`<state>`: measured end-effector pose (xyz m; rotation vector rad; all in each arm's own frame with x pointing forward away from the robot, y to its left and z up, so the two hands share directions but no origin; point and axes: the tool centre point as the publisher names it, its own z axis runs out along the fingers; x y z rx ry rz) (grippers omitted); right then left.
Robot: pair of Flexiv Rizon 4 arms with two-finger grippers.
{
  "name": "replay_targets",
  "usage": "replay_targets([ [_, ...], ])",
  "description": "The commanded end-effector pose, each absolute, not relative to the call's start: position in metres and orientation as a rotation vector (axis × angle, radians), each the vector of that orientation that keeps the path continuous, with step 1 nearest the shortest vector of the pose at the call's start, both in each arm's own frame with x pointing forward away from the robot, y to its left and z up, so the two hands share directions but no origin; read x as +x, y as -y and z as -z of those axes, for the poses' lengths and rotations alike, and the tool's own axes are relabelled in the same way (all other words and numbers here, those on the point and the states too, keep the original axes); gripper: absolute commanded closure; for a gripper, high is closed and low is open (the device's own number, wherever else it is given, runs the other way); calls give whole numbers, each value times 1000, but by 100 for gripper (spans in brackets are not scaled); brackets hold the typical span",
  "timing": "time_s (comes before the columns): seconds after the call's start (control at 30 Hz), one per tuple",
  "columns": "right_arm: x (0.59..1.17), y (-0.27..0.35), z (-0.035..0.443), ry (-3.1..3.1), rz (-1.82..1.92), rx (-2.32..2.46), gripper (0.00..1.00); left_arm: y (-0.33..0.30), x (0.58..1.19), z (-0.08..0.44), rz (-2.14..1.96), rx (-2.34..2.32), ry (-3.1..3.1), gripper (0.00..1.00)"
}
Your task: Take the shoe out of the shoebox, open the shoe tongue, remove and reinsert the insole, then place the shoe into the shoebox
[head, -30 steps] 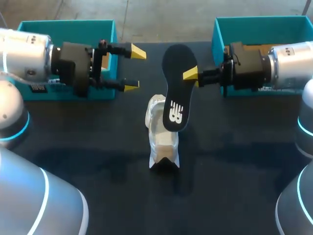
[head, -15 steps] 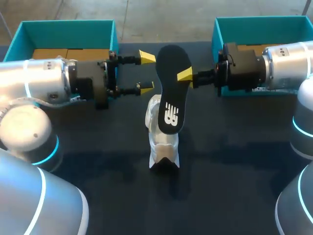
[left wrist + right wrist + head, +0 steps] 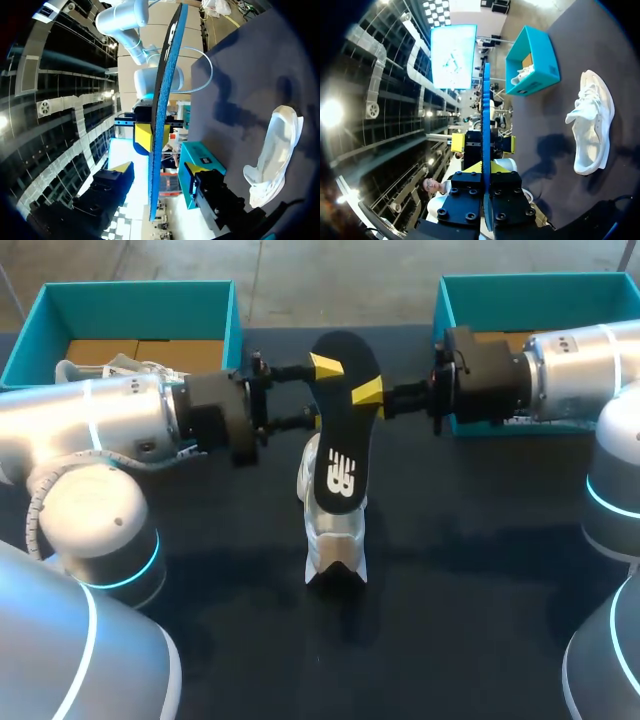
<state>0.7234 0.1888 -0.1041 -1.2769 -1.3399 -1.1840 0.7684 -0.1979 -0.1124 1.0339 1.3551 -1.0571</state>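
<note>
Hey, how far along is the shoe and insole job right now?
Done: the shoe lies out on the table, insole removed. In hand: the right claw is shut on the insole, holding it in the air, with the left claw open around it. Left: reinsert the insole, then put the shoe into a shoebox.

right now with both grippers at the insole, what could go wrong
1. The right gripper is shut on the insole, while the left gripper straddles it with open fingers. If the right lets go first, the insole may drop.
2. Both grippers' fingers sit close together, so closing could bump them.
3. The shoe stands loose below; a swinging insole might tip it.
</note>
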Motion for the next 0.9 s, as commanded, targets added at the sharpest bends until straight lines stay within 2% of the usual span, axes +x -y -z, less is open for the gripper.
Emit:
replay_targets([
  [0.03,724,-192,104,1341,1181,-1279,100,208,773,115,1056,1030,-1358,51],
  [0.6,725,-193,104,1342,1171,-1276,100,210,771,120,1066,1032,-1373,64],
  [0.9,724,-193,107,1333,1176,-1281,100,211,767,123,1079,1034,-1379,65],
])
